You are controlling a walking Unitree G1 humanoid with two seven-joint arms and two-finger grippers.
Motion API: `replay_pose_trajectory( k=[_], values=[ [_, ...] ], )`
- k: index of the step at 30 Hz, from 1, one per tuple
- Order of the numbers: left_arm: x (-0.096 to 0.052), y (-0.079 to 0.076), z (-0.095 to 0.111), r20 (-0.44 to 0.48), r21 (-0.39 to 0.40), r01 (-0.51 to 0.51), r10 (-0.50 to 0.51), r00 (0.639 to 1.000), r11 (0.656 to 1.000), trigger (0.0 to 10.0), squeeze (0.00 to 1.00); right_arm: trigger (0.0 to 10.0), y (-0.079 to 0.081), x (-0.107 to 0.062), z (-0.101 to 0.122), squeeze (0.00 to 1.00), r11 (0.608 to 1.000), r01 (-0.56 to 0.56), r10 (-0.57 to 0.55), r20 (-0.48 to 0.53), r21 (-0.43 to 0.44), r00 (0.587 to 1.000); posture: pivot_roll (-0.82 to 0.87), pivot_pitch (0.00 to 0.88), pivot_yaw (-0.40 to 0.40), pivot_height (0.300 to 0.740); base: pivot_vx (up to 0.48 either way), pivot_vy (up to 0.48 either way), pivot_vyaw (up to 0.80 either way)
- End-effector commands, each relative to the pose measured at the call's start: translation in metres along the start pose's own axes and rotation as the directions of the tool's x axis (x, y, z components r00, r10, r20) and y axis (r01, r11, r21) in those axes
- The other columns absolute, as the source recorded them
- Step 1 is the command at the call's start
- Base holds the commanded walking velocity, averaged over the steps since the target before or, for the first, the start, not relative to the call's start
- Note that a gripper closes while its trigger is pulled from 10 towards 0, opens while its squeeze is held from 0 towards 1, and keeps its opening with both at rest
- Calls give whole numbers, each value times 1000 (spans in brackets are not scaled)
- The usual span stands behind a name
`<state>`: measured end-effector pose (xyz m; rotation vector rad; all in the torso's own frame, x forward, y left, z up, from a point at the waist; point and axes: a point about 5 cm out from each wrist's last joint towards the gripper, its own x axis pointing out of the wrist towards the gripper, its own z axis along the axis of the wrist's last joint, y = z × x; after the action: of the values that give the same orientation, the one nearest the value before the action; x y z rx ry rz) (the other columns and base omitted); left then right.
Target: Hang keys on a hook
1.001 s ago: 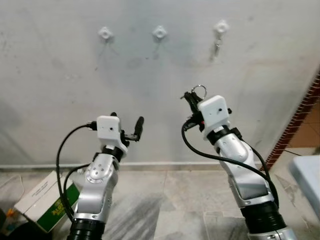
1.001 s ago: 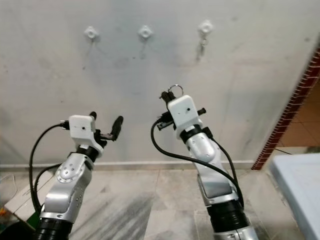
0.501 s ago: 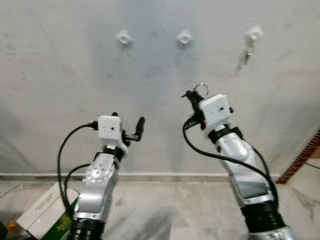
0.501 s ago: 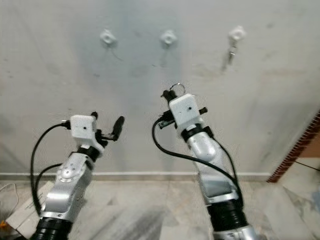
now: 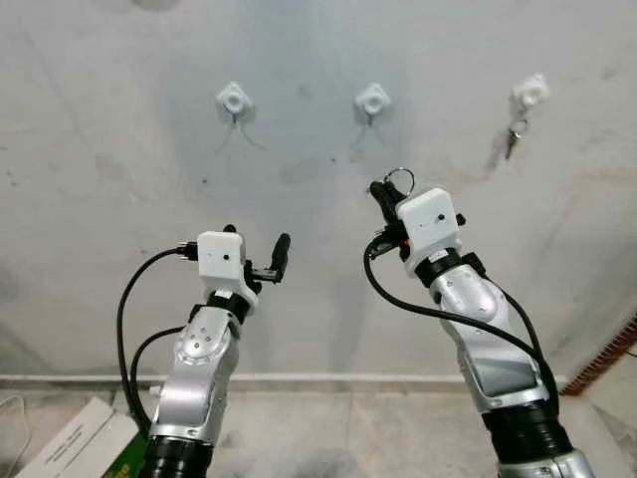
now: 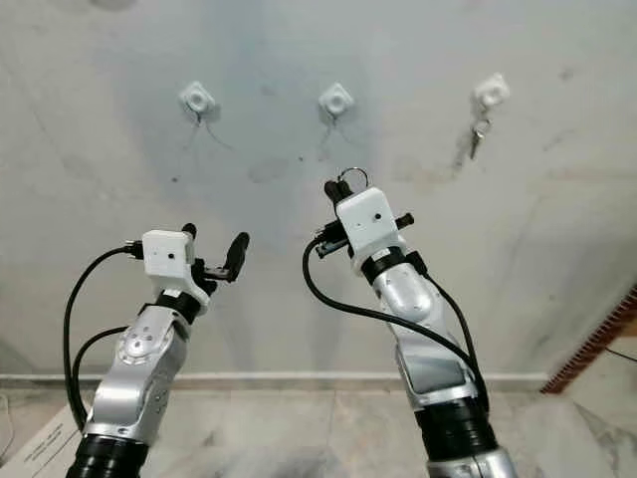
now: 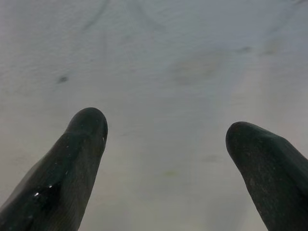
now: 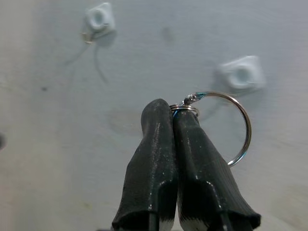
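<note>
Right pincer [image 8: 179,113] clamped tight on a key ring [image 8: 230,129], fingers pressed together with the ring sticking out sideways past the tips. No key blade visible, hidden if there at all. Raised up in front of the wall [image 5: 119,149], ring [image 5: 398,180] poking up above the tips. Just above and slightly left of that pincer, the middle hook [image 5: 372,99], white, nothing hanging on it; ring near it but not touching. Further left of the pincer, the left hook [image 5: 233,100], also bare. Well off to the right and higher than the pincer, the right hook [image 5: 529,94] with a key [image 5: 512,138] dangling from it.

Left pincer [image 5: 255,256] held lower and well apart to the left, fingers [image 7: 82,144] spread wide with nothing between them, pointing at plain wall. Black cables looping off both silver arms.

Way down below the left pincer, a white and green box [image 5: 80,448] on the floor, at the bottom left corner. Down past the right arm, a strip of red brick [image 5: 607,356] at the wall's edge.
</note>
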<state>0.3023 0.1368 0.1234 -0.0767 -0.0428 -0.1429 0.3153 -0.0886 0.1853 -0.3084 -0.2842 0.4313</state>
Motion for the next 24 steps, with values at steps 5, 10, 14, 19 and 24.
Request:
replay_pose_trajectory(
  k=[5, 10, 14, 19, 24],
  values=[
    [3, -6, 5, 22, -21, 7, -7, 1000, 1000, 10000, 0, 10000, -8, 1, 4, 0, 1000, 19, -19, 12, -21, 1000, -45, 9, 52, 740, 135, -103, 0],
    [3, -5, 5, 24, -14, 2, -2, 1000, 1000, 10000, 0, 10000, -7, 1, 4, 0, 1000, 15, -15, 12, -20, 1000, -45, 9, 52, 740, 0, 0, 0],
    [3, -6, 5, 23, -12, 4, -4, 1000, 1000, 10000, 0, 10000, -7, 1, 4, 0, 1000, 13, -13, 13, -21, 1000, -44, 9, 48, 740, 0, 0, 0],
    [2, -6, 5, 23, -14, 3, -2, 1000, 1000, 10000, 0, 10000, -7, 1, 5, 0, 1000, 12, -12, 16, -24, 1000, -45, 9, 48, 740, 0, 0, 0],
    [3, -7, 4, 25, -35, 4, -3, 1000, 999, 10000, 0, 10000, -6, 2, 6, 0, 1000, 11, -10, 23, -23, 1000, -45, 6, 49, 740, 0, 0, 0]
  ],
)
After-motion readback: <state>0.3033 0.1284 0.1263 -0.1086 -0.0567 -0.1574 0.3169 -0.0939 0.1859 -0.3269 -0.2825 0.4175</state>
